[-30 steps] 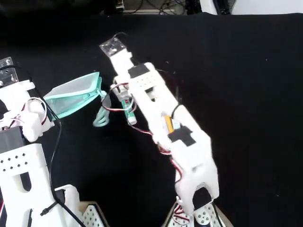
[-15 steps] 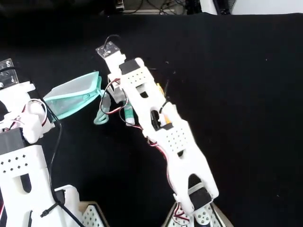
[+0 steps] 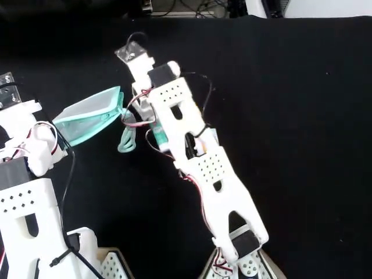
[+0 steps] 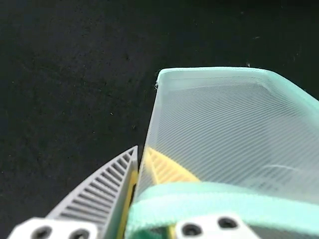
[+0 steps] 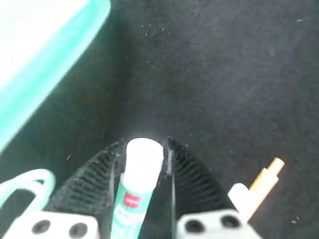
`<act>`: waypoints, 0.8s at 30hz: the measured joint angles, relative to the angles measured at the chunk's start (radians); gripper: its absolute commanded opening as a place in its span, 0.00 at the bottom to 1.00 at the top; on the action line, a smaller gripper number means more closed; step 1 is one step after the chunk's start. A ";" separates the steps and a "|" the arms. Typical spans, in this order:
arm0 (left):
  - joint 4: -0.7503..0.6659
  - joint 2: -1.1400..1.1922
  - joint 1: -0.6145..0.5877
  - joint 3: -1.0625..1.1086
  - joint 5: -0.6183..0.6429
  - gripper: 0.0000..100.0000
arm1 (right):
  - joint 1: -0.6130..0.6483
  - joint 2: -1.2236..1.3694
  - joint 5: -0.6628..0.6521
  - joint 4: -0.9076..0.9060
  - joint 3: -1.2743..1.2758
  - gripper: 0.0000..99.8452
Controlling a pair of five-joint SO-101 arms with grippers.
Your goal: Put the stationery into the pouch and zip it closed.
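A translucent pouch (image 3: pixel 90 116) with teal trim is held off the black table, my left gripper (image 3: pixel 58 127) shut on one end. In the left wrist view the pouch (image 4: pixel 224 134) stretches away from the left gripper (image 4: pixel 142 154), and something yellow shows through its mesh. My right gripper (image 5: pixel 144 144) is shut on a glue stick (image 5: pixel 142 159) with a white cap and green body, close to the pouch's teal edge (image 5: pixel 55 47). From above, the glue stick (image 3: pixel 158 137) peeks out under the right arm, beside the pouch's far end.
A teal wrist loop (image 3: pixel 125 140) hangs from the pouch, seen as a loop (image 5: pixel 20 181) beside the right fingers. A small white and yellow stationery piece (image 5: pixel 256 185) lies on the black cloth near the right gripper. The table's right side is open.
The right arm has barely moved, and its gripper has closed on the glue stick close to the pouch's end. The left arm and pouch have stayed put.
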State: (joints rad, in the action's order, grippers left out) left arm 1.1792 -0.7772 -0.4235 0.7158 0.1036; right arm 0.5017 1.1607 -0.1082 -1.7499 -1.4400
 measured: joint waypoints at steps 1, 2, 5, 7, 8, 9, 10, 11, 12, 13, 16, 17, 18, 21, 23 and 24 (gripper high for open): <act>0.000 0.000 0.000 0.000 0.000 0.03 | -0.008 0.000 0.017 -0.002 -0.006 0.01; 0.000 0.000 0.000 0.000 0.000 0.03 | -0.020 0.000 0.028 -0.008 -0.006 0.01; 0.000 0.000 0.000 0.000 0.000 0.03 | -0.051 -0.025 0.041 -0.011 0.025 0.01; 0.000 0.000 0.000 0.000 0.000 0.03 | -0.061 -0.072 0.044 -0.011 0.089 0.01; 0.000 0.000 0.000 0.002 0.000 0.03 | -0.063 -0.106 0.044 -0.011 0.135 0.01; 0.000 0.000 0.000 0.002 0.000 0.03 | -0.063 -0.141 0.044 -0.011 0.186 0.01; 0.000 0.000 0.000 0.002 0.000 0.03 | -0.061 -0.186 0.044 -0.011 0.249 0.01; 0.000 0.000 0.000 0.002 0.000 0.03 | -0.061 -0.235 0.044 -0.011 0.316 0.01; 0.000 0.000 0.000 0.002 0.000 0.03 | -0.061 -0.288 0.044 -0.011 0.390 0.01; 0.000 0.000 0.000 0.002 0.000 0.03 | -0.061 -0.347 0.044 -0.011 0.468 0.01; 0.000 0.000 0.000 0.002 0.000 0.03 | -0.061 -0.542 0.037 -0.005 0.704 0.01; 0.000 0.000 0.000 0.002 0.000 0.03 | -0.061 -0.612 0.021 0.003 0.784 0.01; 0.000 0.000 0.000 0.002 0.000 0.03 | -0.061 -0.687 0.008 0.025 0.875 0.01; 0.000 0.000 0.000 0.002 0.000 0.03 | -0.061 -0.893 -0.023 0.124 1.166 0.01; 0.000 0.000 0.000 0.002 0.000 0.03 | -0.061 -1.019 -0.046 0.213 1.387 0.01; 0.000 0.000 0.000 0.002 0.000 0.03 | -0.061 -1.071 -0.060 0.258 1.496 0.01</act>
State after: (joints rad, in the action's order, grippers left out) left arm 1.1792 -0.7772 -0.4235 0.7173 0.1036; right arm 0.4404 0.0898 -0.1680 -1.4922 0.0560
